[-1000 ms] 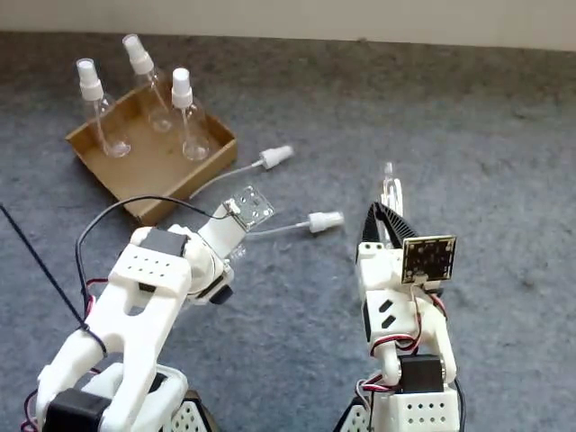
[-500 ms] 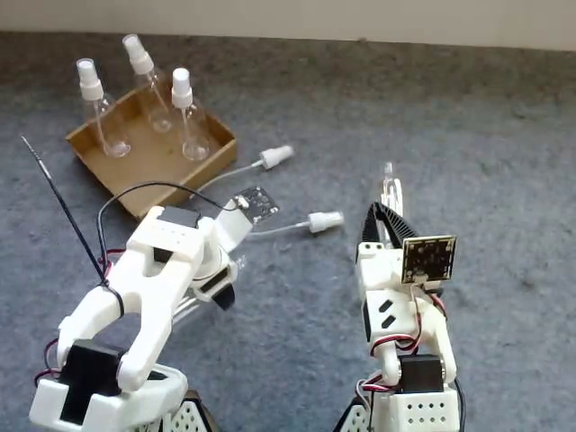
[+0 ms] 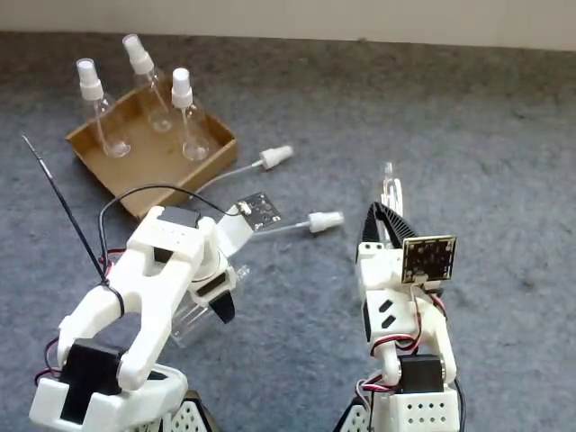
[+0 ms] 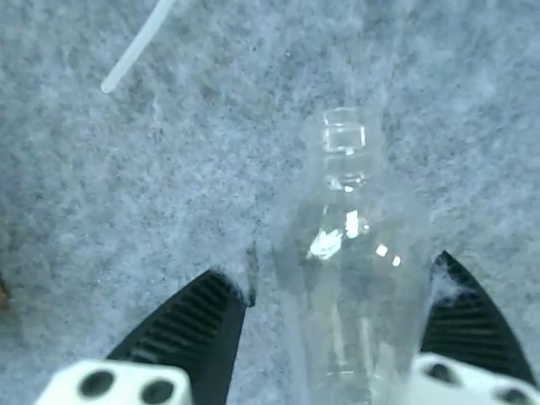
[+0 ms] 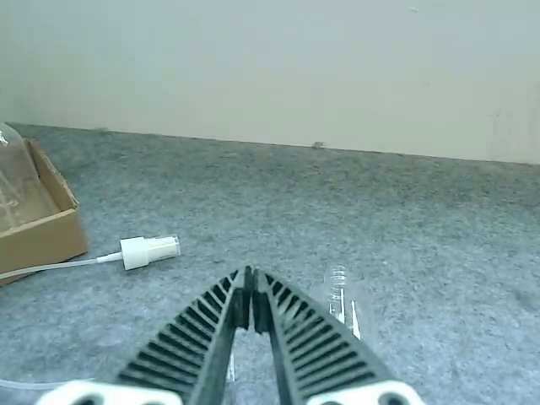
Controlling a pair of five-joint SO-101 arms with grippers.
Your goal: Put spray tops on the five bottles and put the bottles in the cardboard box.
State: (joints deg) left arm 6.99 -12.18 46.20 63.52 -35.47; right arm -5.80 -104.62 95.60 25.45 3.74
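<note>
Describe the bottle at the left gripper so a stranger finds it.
From the cardboard box, go to the nearest arm. A clear bottle lies inside the open left gripper. Unlike the boxed three it is uncapped; like the other uncapped bottle it lies flat.

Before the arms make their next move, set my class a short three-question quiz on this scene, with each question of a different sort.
1. Count: how many capped bottles stand in the cardboard box?
2. True or false: the right arm's jaws are shut and hold nothing.
3. Pick one: the clear bottle lying between the left arm's jaws is A) fitted with a spray top, B) without a spray top, C) inside the box.
Key: 1) three; 2) true; 3) B.
</note>
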